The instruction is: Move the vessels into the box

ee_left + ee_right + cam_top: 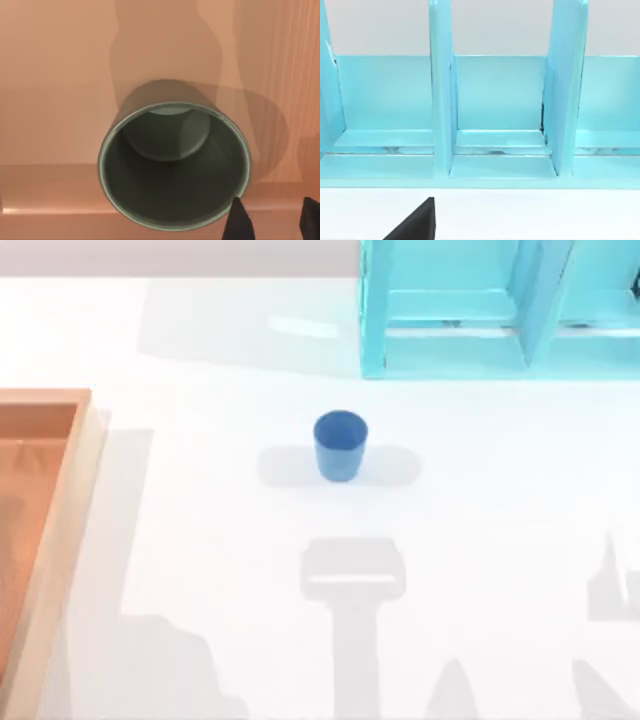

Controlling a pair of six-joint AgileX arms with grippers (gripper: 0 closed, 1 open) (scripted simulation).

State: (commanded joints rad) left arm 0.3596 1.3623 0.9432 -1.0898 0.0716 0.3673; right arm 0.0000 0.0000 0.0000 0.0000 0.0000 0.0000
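Note:
The blue vessel [340, 446] stands upright and alone on the white table, near the middle of the top view. The box [62, 500], orange-brown with a light wood rim, lies at the table's left edge. In the left wrist view the dark olive-grey vessel [174, 165] stands upright on the box's floor [55, 75], seen from above. My left gripper [274, 220] hovers just beside its rim, open, with nothing between its two dark fingertips [240, 222]. A dark part of my right gripper [417, 225] shows over the white table, facing the shelf unit.
A cyan shelf unit [480, 310] with upright dividers [442, 100] stands at the back right of the table. Shadows of the arms fall on the front of the table.

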